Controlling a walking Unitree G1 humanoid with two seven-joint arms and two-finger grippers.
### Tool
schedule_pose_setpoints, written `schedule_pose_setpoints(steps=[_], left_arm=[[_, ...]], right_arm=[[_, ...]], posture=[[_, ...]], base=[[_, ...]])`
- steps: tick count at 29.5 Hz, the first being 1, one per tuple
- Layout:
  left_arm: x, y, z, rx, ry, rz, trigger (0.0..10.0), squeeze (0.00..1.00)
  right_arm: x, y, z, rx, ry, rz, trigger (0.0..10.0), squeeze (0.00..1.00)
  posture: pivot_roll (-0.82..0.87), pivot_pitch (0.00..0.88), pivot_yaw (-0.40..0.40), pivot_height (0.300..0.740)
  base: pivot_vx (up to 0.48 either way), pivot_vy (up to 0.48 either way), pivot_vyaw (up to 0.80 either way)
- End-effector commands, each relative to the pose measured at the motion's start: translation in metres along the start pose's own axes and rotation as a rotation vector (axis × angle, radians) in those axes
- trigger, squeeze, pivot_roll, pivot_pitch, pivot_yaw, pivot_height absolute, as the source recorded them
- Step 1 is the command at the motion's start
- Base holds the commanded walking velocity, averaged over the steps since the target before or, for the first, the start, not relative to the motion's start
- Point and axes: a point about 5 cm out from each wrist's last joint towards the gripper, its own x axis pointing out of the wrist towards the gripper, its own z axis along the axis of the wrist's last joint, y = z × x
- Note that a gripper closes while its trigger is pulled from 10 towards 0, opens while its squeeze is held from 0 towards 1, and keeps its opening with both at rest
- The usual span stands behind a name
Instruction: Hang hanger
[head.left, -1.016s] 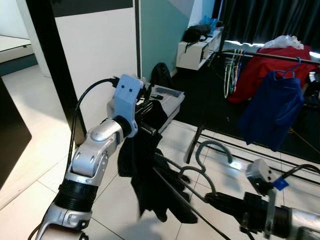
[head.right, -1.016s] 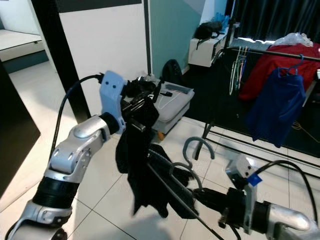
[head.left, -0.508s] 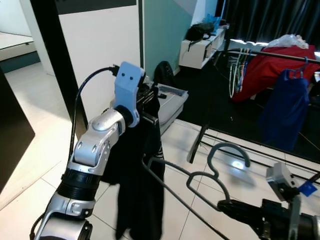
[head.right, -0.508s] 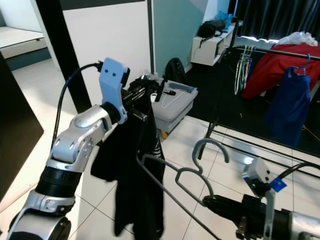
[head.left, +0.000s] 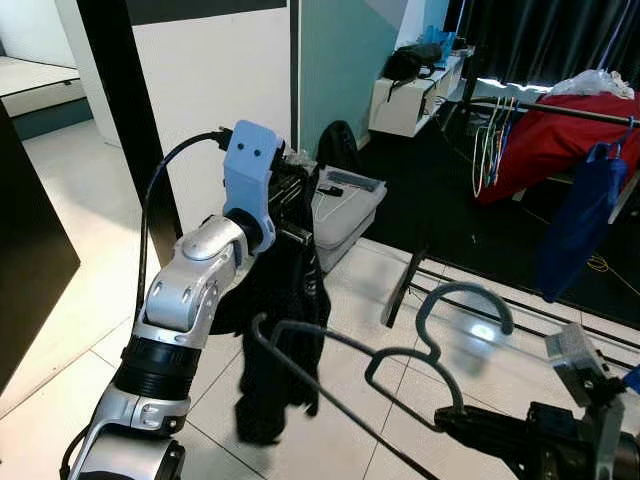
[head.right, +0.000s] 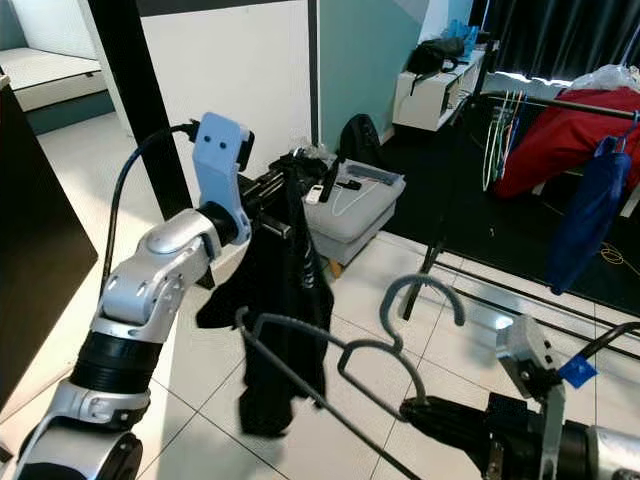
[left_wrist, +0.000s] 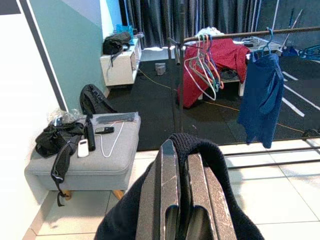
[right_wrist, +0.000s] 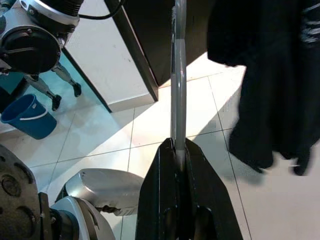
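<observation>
My left gripper (head.left: 300, 192) is raised at chest height and shut on the top of a black garment (head.left: 281, 330), which hangs down limp from it. In the left wrist view the two fingers (left_wrist: 169, 200) press together with the black cloth (left_wrist: 205, 155) bunched over them. A grey wire hanger (head.left: 395, 352) is held low on the right, its hook (head.left: 460, 297) up and its long arm reaching left across the garment's lower part. My right gripper (head.left: 458, 427) is shut on the hanger's wire (right_wrist: 178, 100).
A clothes rail (head.left: 560, 106) stands at the back right with a blue garment (head.left: 580, 220), a red cloth (head.left: 545, 140) and several hangers (head.left: 492, 140). A grey ottoman (head.left: 350, 215) with a bag sits ahead. A white panel with a black post (head.left: 120, 110) is on the left.
The whole view has shifted. The garment no longer lies draped over the hanger; it hangs straighter from my left gripper. The hanger's arm has pulled back and lies across the garment's lower part.
</observation>
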Motion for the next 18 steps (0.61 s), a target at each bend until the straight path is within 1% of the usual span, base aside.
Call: schedule_pose_setpoints(steps=[1,2,4,6,7,8,10,12,15,18], left_arm=[[0.002,0.000,0.011,0.005,-0.031,0.002,10.0,0.00],[0.002,-0.003,0.012,0.000,-0.036,-0.004,10.0,0.00],[0.002,-0.003,0.012,0.000,-0.036,-0.004,10.0,0.00],[0.002,-0.008,0.014,-0.008,-0.041,-0.015,10.0,0.00],[0.002,-0.010,0.014,-0.012,-0.041,-0.019,10.0,0.00],[0.002,-0.010,0.014,-0.012,-0.041,-0.019,10.0,0.00],[0.002,-0.012,0.012,-0.015,-0.038,-0.023,10.0,0.00],[0.002,-0.013,0.012,-0.018,-0.037,-0.023,10.0,0.00],[0.001,-0.014,0.013,-0.024,-0.041,-0.025,10.0,0.00],[0.001,-0.019,0.017,-0.038,-0.053,-0.037,10.0,0.00]], right_arm=[[0.004,-0.001,0.004,-0.032,-0.009,-0.017,10.0,0.00],[0.006,-0.006,0.005,-0.052,-0.016,-0.060,10.0,0.00],[0.006,-0.006,0.005,-0.052,-0.016,-0.060,10.0,0.00],[0.012,-0.016,0.006,-0.085,-0.006,-0.127,10.0,0.00],[0.017,-0.019,0.006,-0.091,-0.004,-0.139,10.0,0.00],[0.017,-0.019,0.006,-0.091,-0.004,-0.139,10.0,0.00],[0.022,-0.020,0.008,-0.101,-0.007,-0.138,10.0,0.00],[0.022,-0.020,0.010,-0.105,-0.011,-0.136,10.0,0.00],[0.020,-0.024,0.012,-0.121,-0.006,-0.165,10.0,0.00],[0.018,-0.029,0.017,-0.139,-0.015,-0.200,10.0,0.00]], posture=[[-0.10,0.000,0.003,0.740],[-0.10,0.000,0.003,0.740],[-0.10,0.000,0.003,0.740],[-0.10,0.000,0.002,0.740],[-0.10,0.000,-0.001,0.740],[-0.10,0.000,-0.001,0.740],[-0.10,0.000,-0.002,0.740],[-0.09,0.000,-0.003,0.740],[-0.09,0.000,-0.003,0.740],[-0.09,0.000,-0.008,0.740]], base=[[0.000,0.000,0.00],[0.000,0.000,0.00],[0.000,0.000,0.00],[0.000,0.000,0.00],[0.000,0.000,0.00],[0.000,0.000,0.00],[0.000,0.000,0.00],[0.000,0.000,0.00],[0.000,0.000,0.00],[0.000,0.000,0.00]])
